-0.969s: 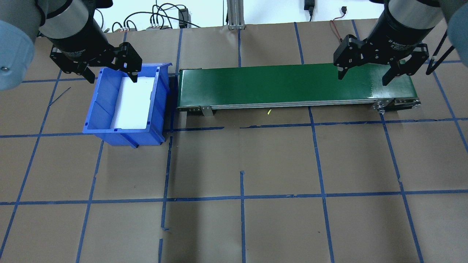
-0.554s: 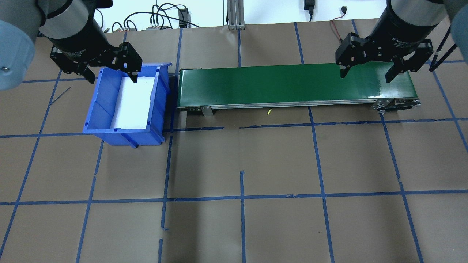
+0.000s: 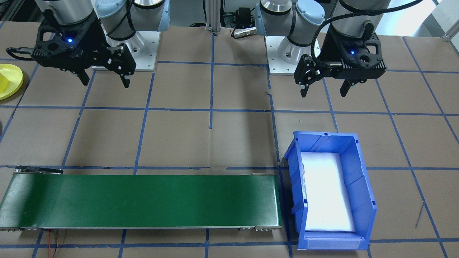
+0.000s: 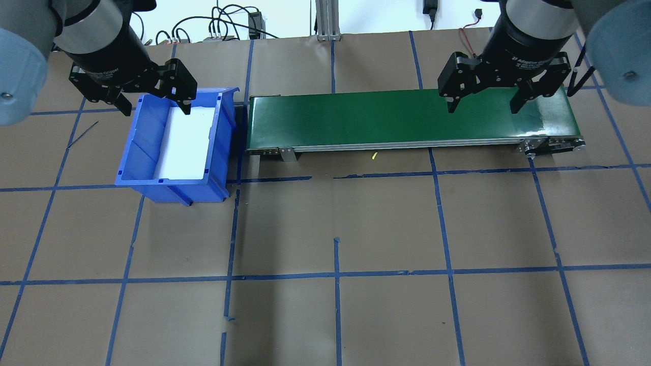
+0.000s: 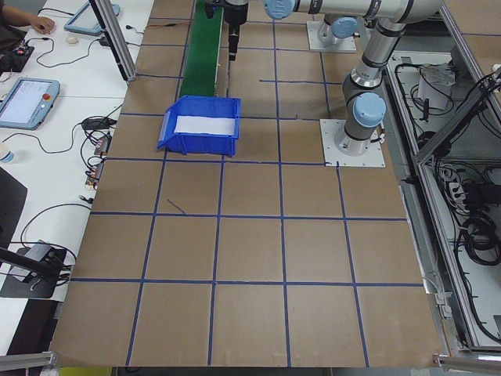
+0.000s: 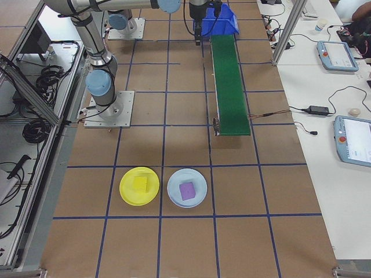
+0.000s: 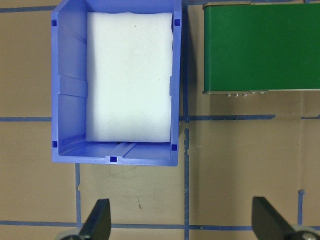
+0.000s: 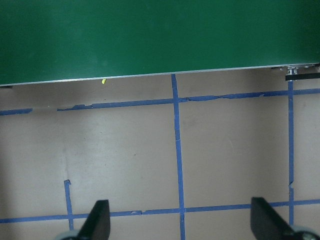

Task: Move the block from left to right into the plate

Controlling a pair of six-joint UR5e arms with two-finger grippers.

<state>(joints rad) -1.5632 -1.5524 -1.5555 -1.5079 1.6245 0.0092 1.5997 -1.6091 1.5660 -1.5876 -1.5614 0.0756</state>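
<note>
Hovering with both jaws released, I am holding my left gripper over the blue bin and my right gripper above the table beside the green conveyor, while the block is sitting in the yellow plate.

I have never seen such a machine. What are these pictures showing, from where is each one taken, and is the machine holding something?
These are two robot arms at a brown table, each ending in a two-finger gripper. The left gripper and the right gripper are both open and hold nothing.

Two pictures look down from behind and from in front of the robot, two look from the table's ends, and two come from cameras on the wrists.

On the table lie a green conveyor belt and a blue bin with white padding inside. At one end stand a yellow plate with a yellow block and a pale plate with a purple block.
</note>
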